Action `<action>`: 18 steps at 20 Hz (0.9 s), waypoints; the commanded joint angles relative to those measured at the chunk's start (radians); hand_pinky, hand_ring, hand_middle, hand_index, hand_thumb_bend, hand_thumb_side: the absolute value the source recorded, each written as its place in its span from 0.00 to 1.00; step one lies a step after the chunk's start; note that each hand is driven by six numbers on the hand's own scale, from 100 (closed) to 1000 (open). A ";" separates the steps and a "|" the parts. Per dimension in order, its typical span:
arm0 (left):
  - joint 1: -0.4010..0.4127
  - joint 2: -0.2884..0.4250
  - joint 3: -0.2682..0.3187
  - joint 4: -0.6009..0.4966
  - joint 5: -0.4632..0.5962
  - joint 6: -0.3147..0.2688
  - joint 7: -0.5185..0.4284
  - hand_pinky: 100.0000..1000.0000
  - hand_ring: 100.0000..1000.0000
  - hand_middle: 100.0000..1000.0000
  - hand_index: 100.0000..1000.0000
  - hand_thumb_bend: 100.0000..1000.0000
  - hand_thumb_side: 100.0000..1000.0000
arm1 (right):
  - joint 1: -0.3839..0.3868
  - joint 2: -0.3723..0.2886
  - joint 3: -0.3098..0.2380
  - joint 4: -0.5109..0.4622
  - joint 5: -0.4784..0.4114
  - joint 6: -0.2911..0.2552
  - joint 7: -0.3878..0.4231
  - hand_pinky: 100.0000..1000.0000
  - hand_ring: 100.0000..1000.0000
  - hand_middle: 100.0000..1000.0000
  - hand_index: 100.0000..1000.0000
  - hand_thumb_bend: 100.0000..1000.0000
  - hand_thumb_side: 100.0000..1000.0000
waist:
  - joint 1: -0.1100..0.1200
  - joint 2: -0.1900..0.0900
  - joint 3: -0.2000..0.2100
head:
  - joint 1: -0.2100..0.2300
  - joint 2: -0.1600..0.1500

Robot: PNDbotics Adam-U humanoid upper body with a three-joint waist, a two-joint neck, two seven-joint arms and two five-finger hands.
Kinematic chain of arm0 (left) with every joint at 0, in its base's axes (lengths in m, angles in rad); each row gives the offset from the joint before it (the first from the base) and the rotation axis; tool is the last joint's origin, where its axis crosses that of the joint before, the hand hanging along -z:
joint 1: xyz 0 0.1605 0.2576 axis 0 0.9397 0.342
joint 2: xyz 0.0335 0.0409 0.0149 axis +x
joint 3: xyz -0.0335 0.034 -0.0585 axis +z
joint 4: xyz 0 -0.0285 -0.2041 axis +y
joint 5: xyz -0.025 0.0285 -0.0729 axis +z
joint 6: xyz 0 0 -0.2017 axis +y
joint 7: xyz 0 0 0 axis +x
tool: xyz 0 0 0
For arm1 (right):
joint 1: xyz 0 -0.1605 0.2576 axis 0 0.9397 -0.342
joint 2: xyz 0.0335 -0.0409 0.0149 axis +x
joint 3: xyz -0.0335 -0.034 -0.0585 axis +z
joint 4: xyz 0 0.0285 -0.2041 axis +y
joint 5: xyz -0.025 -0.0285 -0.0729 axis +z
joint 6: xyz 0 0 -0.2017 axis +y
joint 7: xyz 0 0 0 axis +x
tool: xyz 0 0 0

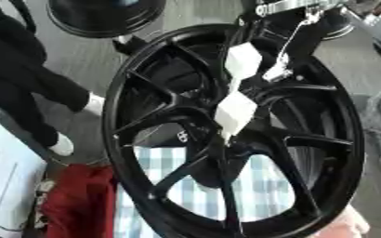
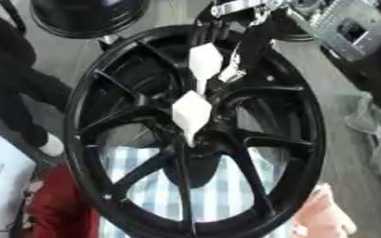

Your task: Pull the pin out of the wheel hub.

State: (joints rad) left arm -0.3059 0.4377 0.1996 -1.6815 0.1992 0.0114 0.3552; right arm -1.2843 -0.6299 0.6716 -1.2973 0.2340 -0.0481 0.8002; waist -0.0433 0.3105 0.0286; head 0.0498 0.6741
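Reaching down from above, the right hand (image 2: 214, 35) curled its fingers over the upright wheel hub (image 1: 226, 135), apparently toward the white pins (image 1: 237, 113); whether it gripped one was unclear

Both eyes of the head camera are looking down from close above at the black wheel hub (image 1: 226, 135), which is filling most of each picture. The two views are sharing the hub, the checked cloth (image 2: 218, 195) beneath and the grey floor; the right eye is showing more on the right.
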 commanded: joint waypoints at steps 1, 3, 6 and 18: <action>-0.003 0.013 0.006 -0.010 0.003 -0.001 -0.002 0.70 0.75 0.67 0.71 0.18 0.56 | -0.019 -0.028 -0.019 0.001 0.010 -0.010 -0.008 0.78 0.79 0.75 0.84 0.41 0.19 | 0.006 -0.016 0.002 | 0.002 -0.011; -0.004 0.013 0.006 -0.011 0.004 -0.001 -0.003 0.70 0.75 0.67 0.71 0.18 0.56 | -0.018 -0.028 -0.020 0.000 0.017 -0.015 -0.016 0.78 0.80 0.75 0.84 0.41 0.19 | 0.006 -0.014 0.002 | 0.003 -0.013; -0.003 0.013 0.006 -0.010 0.004 -0.001 -0.003 0.70 0.75 0.67 0.71 0.18 0.56 | -0.016 -0.030 -0.024 -0.001 0.027 -0.019 -0.035 0.78 0.80 0.75 0.84 0.41 0.19 | 0.006 -0.012 0.003 | 0.004 -0.013; -0.006 0.008 0.003 -0.010 0.005 0.001 -0.010 0.70 0.75 0.67 0.71 0.18 0.56 | -0.017 -0.022 -0.026 0.013 0.012 -0.013 -0.032 0.77 0.78 0.70 0.80 0.38 0.12 | 0.006 -0.008 0.002 | 0.004 -0.018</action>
State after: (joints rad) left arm -0.3058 0.4300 0.1995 -1.6815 0.2015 0.0136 0.3486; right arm -1.2834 -0.6299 0.6655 -1.2857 0.2512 -0.0619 0.7662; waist -0.0429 0.3188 0.0306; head 0.0517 0.6655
